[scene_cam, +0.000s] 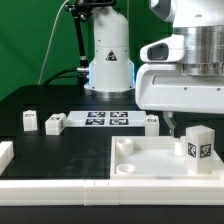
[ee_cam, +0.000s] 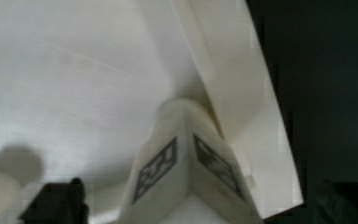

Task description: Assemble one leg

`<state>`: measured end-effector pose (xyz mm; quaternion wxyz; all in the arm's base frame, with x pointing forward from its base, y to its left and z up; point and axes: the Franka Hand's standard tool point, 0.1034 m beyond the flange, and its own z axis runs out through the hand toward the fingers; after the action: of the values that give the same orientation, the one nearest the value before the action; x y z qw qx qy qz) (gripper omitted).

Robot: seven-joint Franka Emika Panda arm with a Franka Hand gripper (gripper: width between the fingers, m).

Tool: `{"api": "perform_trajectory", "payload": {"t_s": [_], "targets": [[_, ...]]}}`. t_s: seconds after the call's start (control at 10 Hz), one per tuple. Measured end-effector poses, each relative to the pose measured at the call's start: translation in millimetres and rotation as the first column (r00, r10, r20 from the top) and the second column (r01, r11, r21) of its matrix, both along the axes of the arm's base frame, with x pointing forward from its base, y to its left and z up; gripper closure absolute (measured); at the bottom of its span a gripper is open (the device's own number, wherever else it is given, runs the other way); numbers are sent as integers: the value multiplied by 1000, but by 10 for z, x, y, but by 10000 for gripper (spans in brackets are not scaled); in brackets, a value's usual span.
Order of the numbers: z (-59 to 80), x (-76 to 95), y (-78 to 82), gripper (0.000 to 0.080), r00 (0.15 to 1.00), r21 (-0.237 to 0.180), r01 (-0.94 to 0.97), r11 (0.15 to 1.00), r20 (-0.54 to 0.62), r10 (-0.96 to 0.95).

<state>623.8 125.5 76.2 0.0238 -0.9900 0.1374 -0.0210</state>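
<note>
A leg (scene_cam: 198,146), a small white block with black-and-white tags, stands upright on the large white tray (scene_cam: 150,165) near its corner at the exterior view's right. My gripper (scene_cam: 196,129) hangs just above and around it. In the wrist view the leg (ee_cam: 190,165) shows two tagged faces and sits between the dark fingers (ee_cam: 53,203). My gripper (ee_cam: 197,206) is open, with gaps on both sides of the leg. Two more legs (scene_cam: 29,121) (scene_cam: 55,123) stand on the black table at the exterior view's left.
The marker board (scene_cam: 106,119) lies mid-table in front of the robot base (scene_cam: 108,60). A small white piece (scene_cam: 151,121) sits beside it. Another white part (scene_cam: 5,152) lies at the exterior view's left edge. The tray's raised rim (ee_cam: 229,80) runs close beside the leg.
</note>
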Motion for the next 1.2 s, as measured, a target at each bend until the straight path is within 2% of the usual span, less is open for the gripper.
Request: {"api": "perform_trajectory", "payload": {"t_s": [0.2, 0.3, 0.5, 0.6, 0.7, 0.8, 0.9, 1.1, 1.2], "targets": [[-2, 1, -10, 150, 985, -15, -174, 985, 6, 174], [-2, 4, -26, 150, 943, -33, -331, 943, 8, 332], [-4, 6, -42, 176, 892, -42, -450, 892, 8, 451], [-4, 7, -53, 310, 843, -50, -537, 842, 6, 538], [-4, 7, -51, 445, 848, -48, -529, 847, 7, 530], [-4, 7, -51, 445, 851, -48, -524, 850, 7, 525], [-5, 6, -50, 509, 866, -45, -498, 866, 7, 499], [-5, 6, -50, 509, 868, -45, -495, 868, 7, 496], [-6, 3, -42, 509, 920, -34, -392, 919, 10, 392]]}}
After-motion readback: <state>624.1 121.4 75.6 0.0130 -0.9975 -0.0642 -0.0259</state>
